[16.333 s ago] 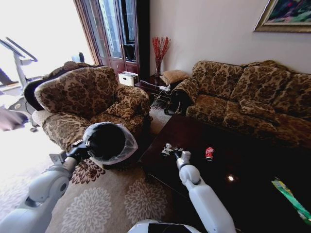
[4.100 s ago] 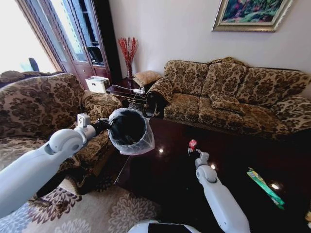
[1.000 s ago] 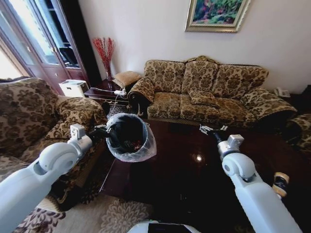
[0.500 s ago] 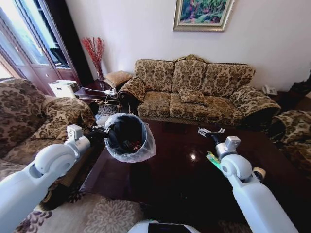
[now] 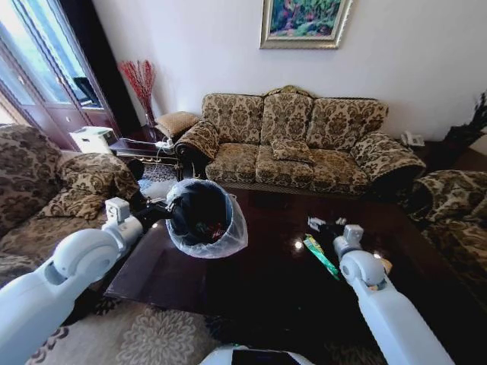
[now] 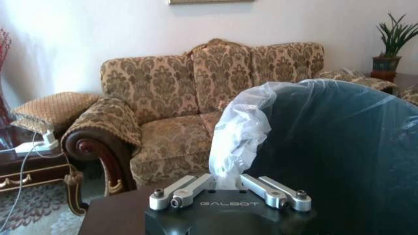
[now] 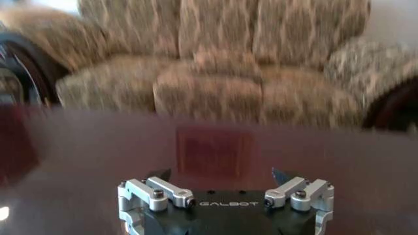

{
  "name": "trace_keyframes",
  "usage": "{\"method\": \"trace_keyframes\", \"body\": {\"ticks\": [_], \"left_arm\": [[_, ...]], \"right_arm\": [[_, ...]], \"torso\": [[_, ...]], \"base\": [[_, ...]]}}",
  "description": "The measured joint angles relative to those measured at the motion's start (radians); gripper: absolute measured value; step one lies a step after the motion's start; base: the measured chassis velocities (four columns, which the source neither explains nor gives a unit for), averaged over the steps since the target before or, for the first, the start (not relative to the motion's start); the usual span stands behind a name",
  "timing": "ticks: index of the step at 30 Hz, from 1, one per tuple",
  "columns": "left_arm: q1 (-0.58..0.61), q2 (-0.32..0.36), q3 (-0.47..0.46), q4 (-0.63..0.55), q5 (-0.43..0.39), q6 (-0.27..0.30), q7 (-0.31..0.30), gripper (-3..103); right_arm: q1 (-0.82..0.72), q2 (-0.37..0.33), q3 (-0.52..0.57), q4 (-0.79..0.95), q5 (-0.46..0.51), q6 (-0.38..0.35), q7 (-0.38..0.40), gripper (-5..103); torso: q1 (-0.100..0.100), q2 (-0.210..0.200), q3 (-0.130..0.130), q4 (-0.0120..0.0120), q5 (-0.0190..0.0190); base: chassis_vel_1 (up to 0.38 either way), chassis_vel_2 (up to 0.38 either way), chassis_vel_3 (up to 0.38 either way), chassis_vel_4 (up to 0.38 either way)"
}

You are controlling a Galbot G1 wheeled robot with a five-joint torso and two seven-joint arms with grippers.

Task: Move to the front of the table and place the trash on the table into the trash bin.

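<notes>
The left hand [image 5: 162, 204] is pinched on the rim of the trash bin [image 5: 199, 213] and holds it up, tilted, above the near left part of the dark tabletop [image 5: 251, 277]; colored bits lie inside its white liner [image 6: 236, 132]. The right hand [image 5: 326, 223] hangs over the tabletop with its fingers [image 7: 160, 175] spread and nothing between them. A green wrapper [image 5: 321, 255] lies flat on the tabletop just beside that hand. A patterned sofa [image 5: 293, 144] stands behind.

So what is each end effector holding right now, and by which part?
Left end effector grips the bin by its bagged rim; right end effector is open, empty.
</notes>
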Motion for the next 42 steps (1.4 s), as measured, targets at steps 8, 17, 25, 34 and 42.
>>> {"method": "trace_keyframes", "body": {"ticks": [8, 17, 25, 34, 42], "left_arm": [[0.013, -0.011, -0.008, -0.006, 0.001, 0.001, -0.002, 2], [0.007, -0.009, -0.009, -0.002, 0.002, 0.001, 0.001, 2], [-0.001, 0.000, -0.004, 0.009, 0.001, -0.002, 0.004, 2], [-0.005, 0.004, -0.002, 0.018, -0.002, -0.004, 0.008, 2], [-0.008, 0.000, 0.002, 0.011, -0.002, -0.006, 0.018, 2]], "right_arm": [[-0.039, 0.013, 0.022, -0.109, 0.009, -0.032, -0.031, 100], [-0.056, 0.024, 0.069, -0.210, 0.013, -0.029, -0.068, 103], [-0.043, 0.051, 0.078, -0.266, 0.019, -0.001, -0.107, 81], [-0.022, 0.077, 0.075, -0.298, 0.014, 0.022, -0.103, 47], [-0.034, 0.082, 0.077, -0.275, 0.011, 0.081, -0.086, 15]], "torso": [[0.000, 0.000, 0.000, 0.0006, 0.0001], [0.000, 0.000, 0.000, 0.0002, 0.0004], [0.000, 0.000, 0.000, 0.0000, 0.0006], [0.000, 0.000, 0.000, 0.0002, 0.0004], [0.000, 0.000, 0.000, 0.0002, 0.0005]], "base": [[0.000, 0.000, 0.000, 0.000], [0.000, 0.000, 0.000, 0.000], [0.000, 0.000, 0.000, 0.000], [0.000, 0.000, 0.000, 0.000], [0.000, 0.000, 0.000, 0.000]]}}
